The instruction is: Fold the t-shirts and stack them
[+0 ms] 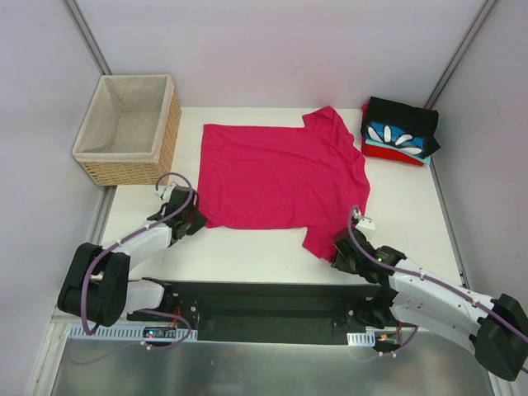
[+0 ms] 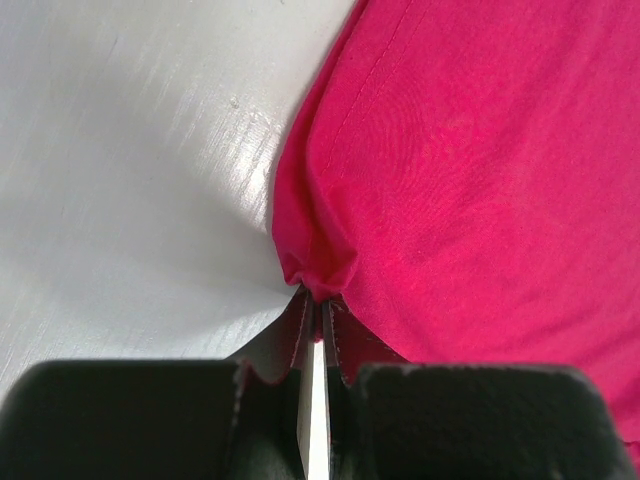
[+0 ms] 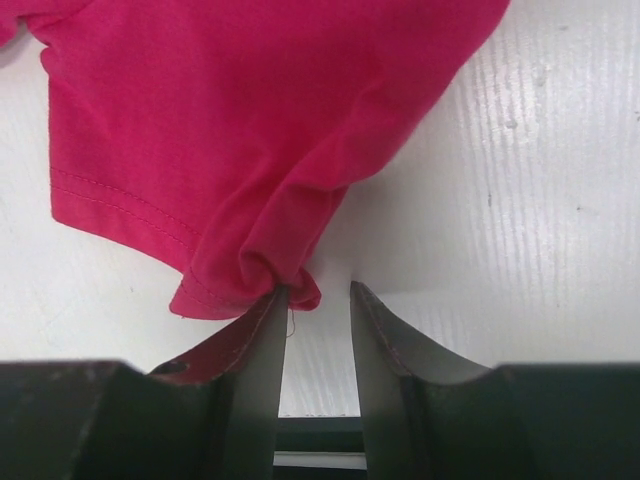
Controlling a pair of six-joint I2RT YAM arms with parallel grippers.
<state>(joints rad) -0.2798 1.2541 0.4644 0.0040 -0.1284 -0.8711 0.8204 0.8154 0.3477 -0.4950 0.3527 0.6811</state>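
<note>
My left tool (image 2: 318, 305) clenches the near hem corner of the magenta-pink short-sleeved cloth t-shirt (image 1: 280, 177) spread flat on the white tabletop (image 1: 247, 247), while my right tool (image 3: 317, 290), jaws apart, may close beside the bunched sleeve and miss.

Wears white shells (image 1: 144, 239) over black joints (image 1: 99, 280), trails looping purple cables (image 1: 190, 195), ends in dark tapered fingers (image 3: 262, 390).
</note>
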